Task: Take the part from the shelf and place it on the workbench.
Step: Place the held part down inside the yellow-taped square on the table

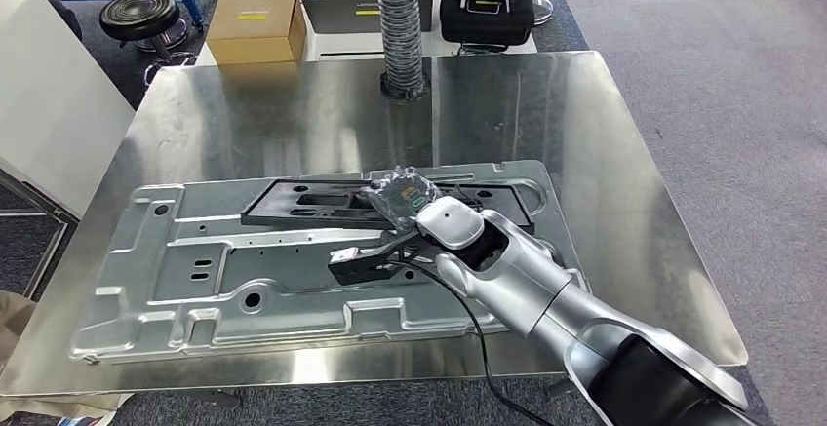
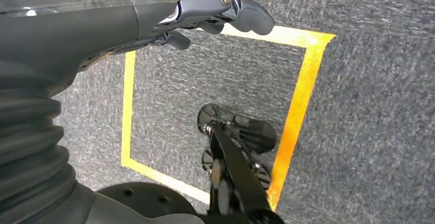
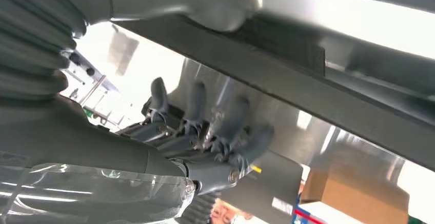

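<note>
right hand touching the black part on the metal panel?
Not touching. Right wrist view shows the right hand with its fingers clear of the black part.

Brushed-steel square bench (image 1: 293, 124) stands on grey carpet floor (image 1: 702, 46), its surface reflecting light. At 12 o'clock: ribbed grey coiled hose (image 1: 401, 26). At 11 o'clock: brown cardboard box (image 1: 255, 24) and black round stool (image 1: 139, 14). At 1 o'clock: black case (image 1: 486, 7). Yellow square floor tape (image 2: 302, 88) on carpet.
</note>
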Action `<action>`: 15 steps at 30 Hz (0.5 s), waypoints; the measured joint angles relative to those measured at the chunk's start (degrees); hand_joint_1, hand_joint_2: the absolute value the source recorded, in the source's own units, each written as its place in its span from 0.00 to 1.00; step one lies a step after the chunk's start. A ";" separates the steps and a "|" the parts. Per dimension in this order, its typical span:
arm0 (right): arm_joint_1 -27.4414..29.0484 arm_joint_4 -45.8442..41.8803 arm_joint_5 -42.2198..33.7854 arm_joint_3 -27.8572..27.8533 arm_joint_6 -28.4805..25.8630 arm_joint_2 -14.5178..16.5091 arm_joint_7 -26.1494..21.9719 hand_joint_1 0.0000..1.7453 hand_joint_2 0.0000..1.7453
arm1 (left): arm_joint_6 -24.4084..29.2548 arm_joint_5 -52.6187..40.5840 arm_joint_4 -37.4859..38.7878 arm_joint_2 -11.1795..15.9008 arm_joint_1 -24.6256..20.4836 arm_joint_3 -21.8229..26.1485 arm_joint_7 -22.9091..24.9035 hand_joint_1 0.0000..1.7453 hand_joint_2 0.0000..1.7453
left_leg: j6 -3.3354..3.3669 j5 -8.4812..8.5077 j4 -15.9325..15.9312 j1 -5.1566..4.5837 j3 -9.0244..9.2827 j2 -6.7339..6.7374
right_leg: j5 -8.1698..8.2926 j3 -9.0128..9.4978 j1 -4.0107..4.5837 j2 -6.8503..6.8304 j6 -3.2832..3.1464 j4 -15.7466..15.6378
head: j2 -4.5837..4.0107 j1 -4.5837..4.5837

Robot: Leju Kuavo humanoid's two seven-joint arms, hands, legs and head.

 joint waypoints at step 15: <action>2.42 -2.99 -6.18 -0.99 0.26 -0.02 -4.10 0.00 0.00 | -0.01 0.75 0.04 -0.08 -0.05 -1.04 -0.37 0.00 0.00 | 2.89 7.72 -16.17 0.10 7.63 0.05 | -8.64 -7.55 -0.12 0.24 3.06 17.25 | 0.00 0.34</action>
